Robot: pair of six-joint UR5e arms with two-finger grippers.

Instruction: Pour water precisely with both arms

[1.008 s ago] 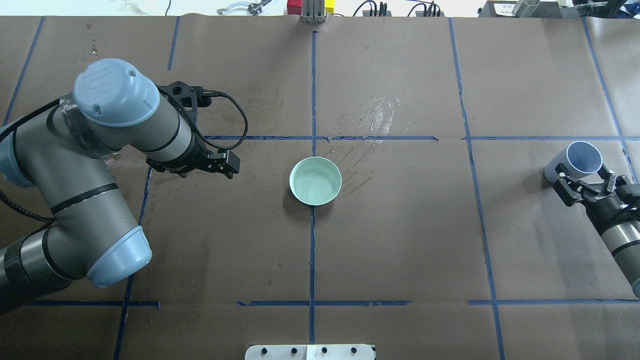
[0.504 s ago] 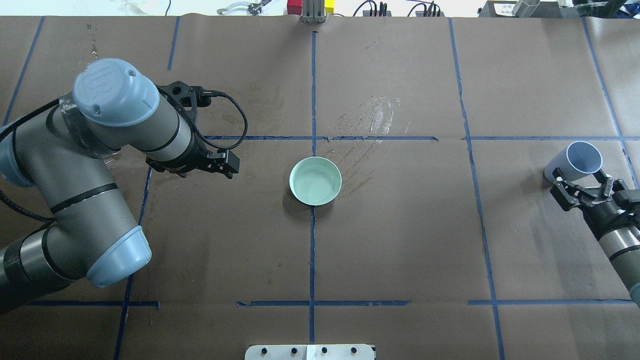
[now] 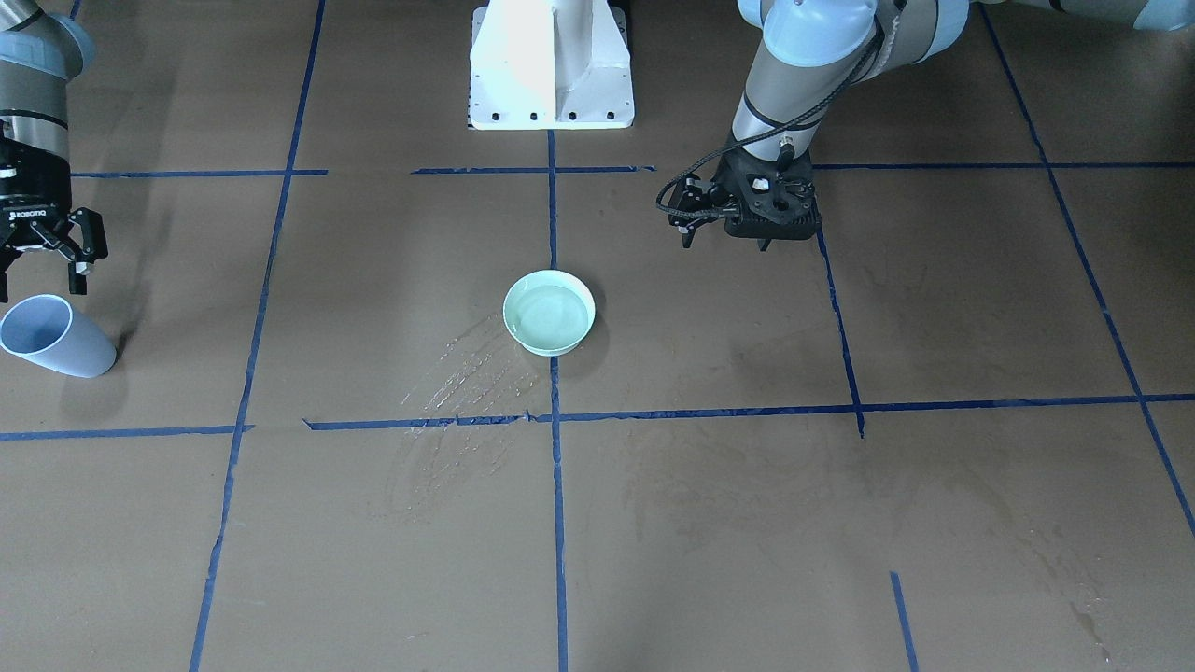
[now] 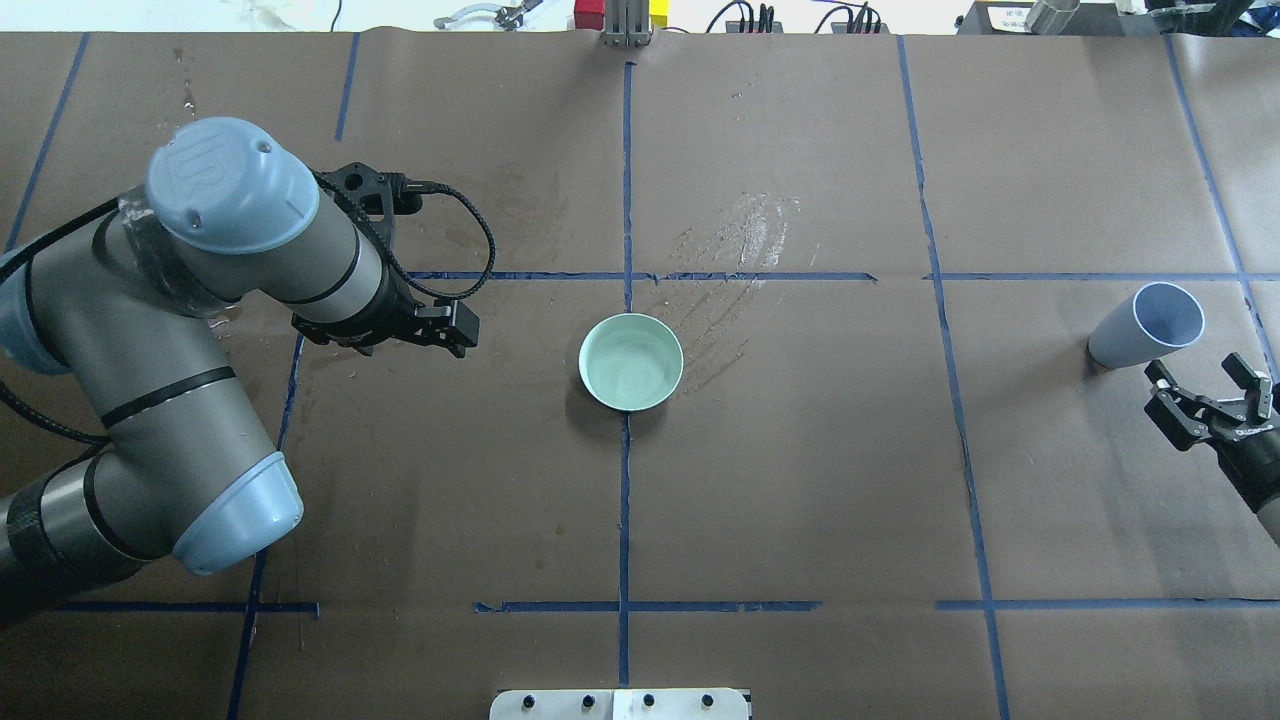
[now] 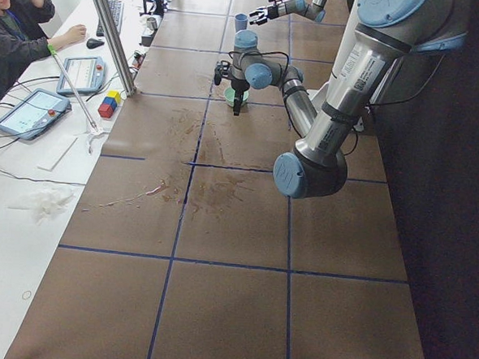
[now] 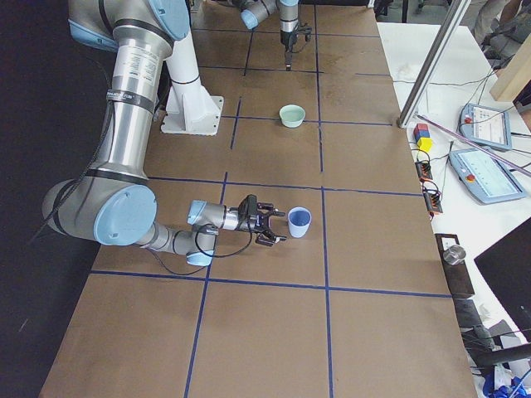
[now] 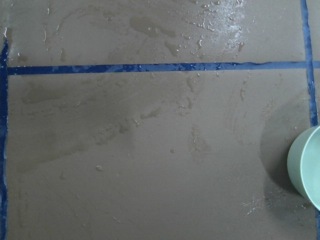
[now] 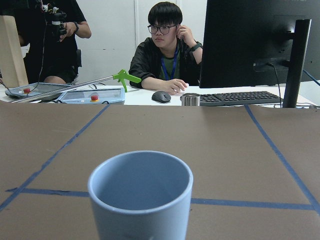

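Observation:
A pale green bowl [image 4: 630,362] stands at the table's middle with water [image 3: 549,310] in it, seen as a faint glossy surface. A blue-grey cup [image 4: 1140,330] stands upright at the far right, and its inside looks empty in the right wrist view [image 8: 142,200]. My right gripper [image 4: 1198,372] is open and empty, a short way back from the cup and not touching it. My left gripper [image 4: 462,335] points down to the left of the bowl, apart from it, and is open and empty. The bowl's rim [image 7: 306,167] shows at the right edge of the left wrist view.
Wet streaks [image 4: 740,235] lie on the brown paper just beyond the bowl, with more damp patches [image 7: 150,27] under the left wrist. Blue tape lines [image 4: 625,480] grid the table. The white pedestal [image 3: 551,65] stands at the robot's side. Operators sit beyond the far edge [image 8: 167,50].
My right gripper has drawn back from the cup toward the robot's side. The cup stays standing. The left arm and the bowl have not moved.

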